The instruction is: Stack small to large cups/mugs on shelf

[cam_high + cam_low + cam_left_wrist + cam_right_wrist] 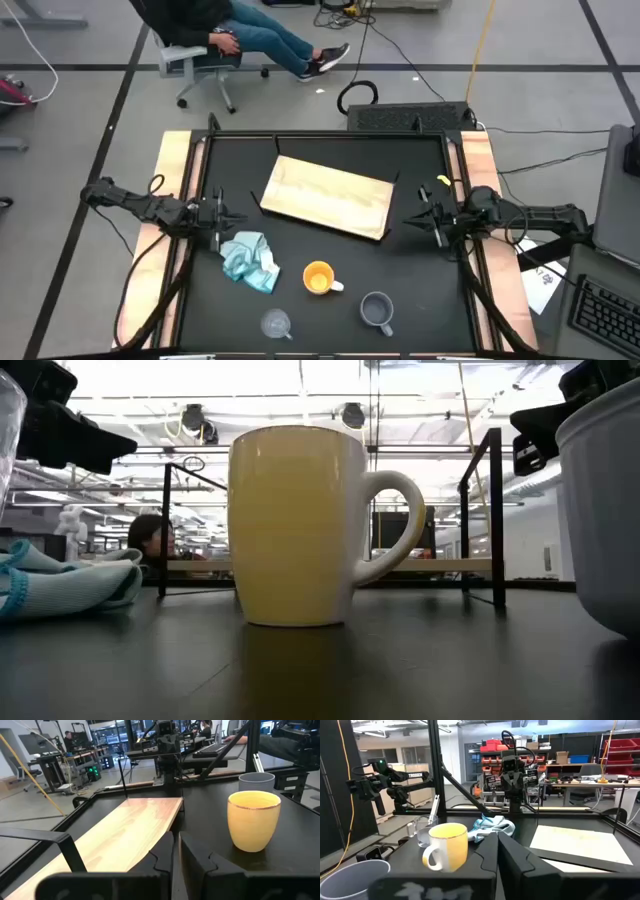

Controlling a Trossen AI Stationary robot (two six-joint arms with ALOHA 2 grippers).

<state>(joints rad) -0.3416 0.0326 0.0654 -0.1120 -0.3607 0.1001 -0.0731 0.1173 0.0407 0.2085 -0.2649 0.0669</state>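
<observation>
We count three vessels, all on the black tabletop (420, 300) and none on the shelf (328, 196) yet, so stacking looks unstarted: one clear glass cup (276, 324) at 7 o'clock, one orange mug (319, 278) at 6, one grey-blue mug (377, 311) at 5. The one shelf lies at centre. One light blue cloth (249, 259) sits near 8. Our left gripper (231, 217) waits at 9, right gripper (414, 218) at 3, both pressed together and empty.

You've got shelf (328, 197) mid-table; cloth (249, 259), orange mug (319, 278), glass cup (276, 324), grey mug (377, 311) in front.
</observation>
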